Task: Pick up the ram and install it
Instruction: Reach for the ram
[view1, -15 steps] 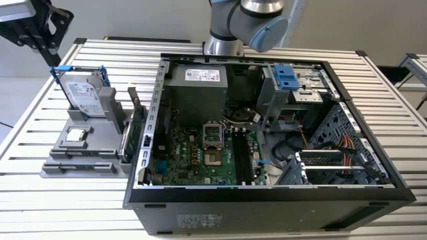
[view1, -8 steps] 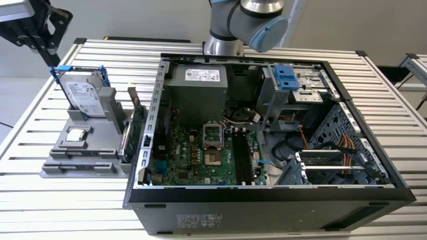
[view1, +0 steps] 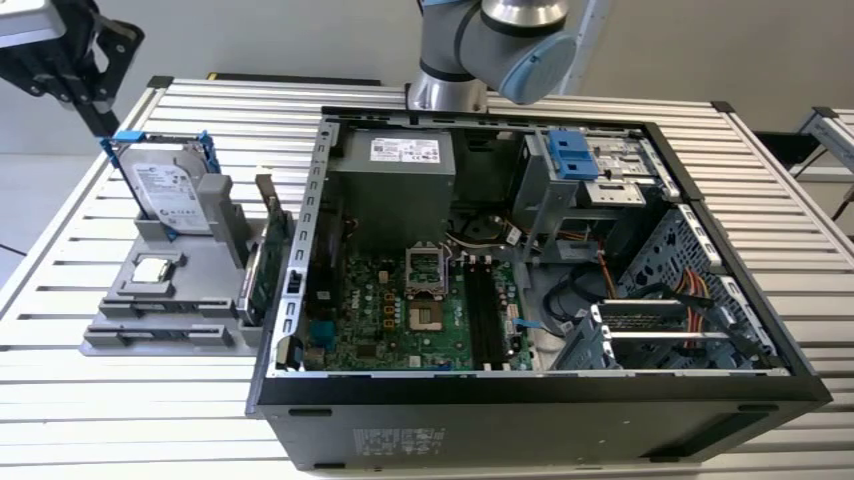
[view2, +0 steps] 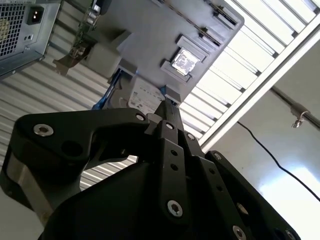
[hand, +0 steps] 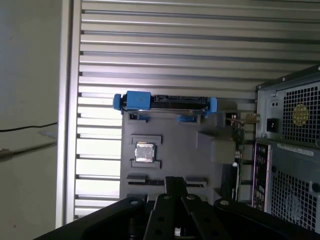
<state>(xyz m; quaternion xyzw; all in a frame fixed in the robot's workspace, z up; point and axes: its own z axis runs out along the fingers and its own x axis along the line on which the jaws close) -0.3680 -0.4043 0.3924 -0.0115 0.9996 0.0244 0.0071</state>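
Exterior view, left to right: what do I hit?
tool → hard drive in blue frame → green card → motherboard → drive cage

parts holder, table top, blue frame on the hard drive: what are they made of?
Parts holder: matte grey plastic, possibly printed or moulded; dull, even, no glints. Table top: bare ribbed metal, likely aluminium; bright streaky reflections along the slats. Blue frame: plastic with a slight sheen; uniform saturated colour.
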